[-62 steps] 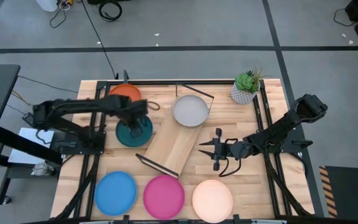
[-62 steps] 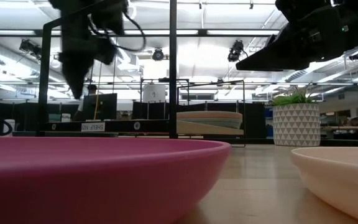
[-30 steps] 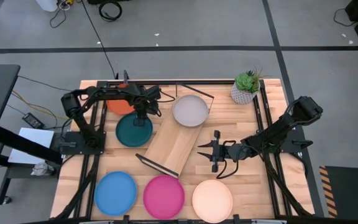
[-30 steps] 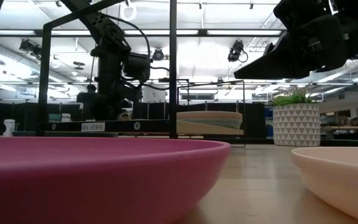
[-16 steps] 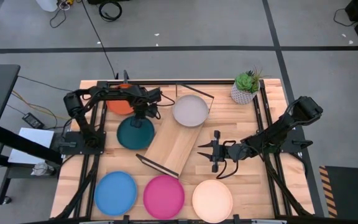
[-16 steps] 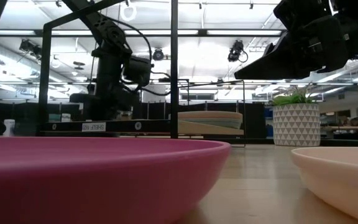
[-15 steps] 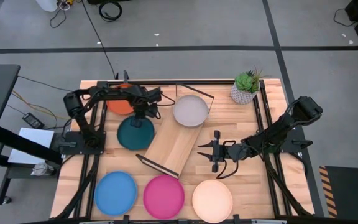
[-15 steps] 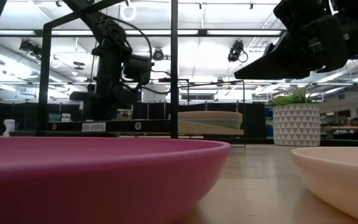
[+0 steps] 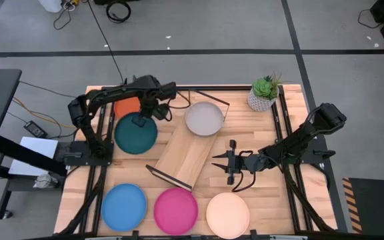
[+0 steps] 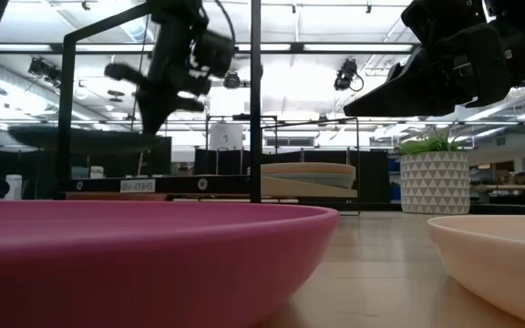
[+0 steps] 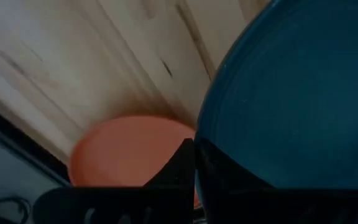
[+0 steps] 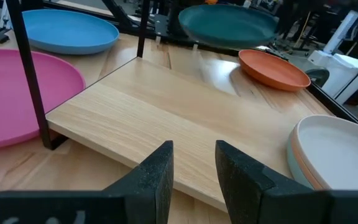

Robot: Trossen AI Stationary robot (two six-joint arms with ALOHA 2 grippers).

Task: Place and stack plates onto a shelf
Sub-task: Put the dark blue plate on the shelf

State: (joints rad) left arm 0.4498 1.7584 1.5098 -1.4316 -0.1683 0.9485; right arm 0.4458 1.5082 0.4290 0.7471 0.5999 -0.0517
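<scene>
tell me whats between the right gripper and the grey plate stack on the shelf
Only bare shelf board: in the right wrist view nothing lies between the right gripper and the grey plate stack.

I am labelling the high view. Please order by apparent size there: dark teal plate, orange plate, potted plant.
1. Dark teal plate, lifted, so nearer the camera.
2. Orange plate, partly hidden; true rank against the potted plant is unsure.

high: straight down over tabletop | low: tabletop level, close behind magenta plate | wrists: close, forward | shared: shelf, teal plate
</scene>
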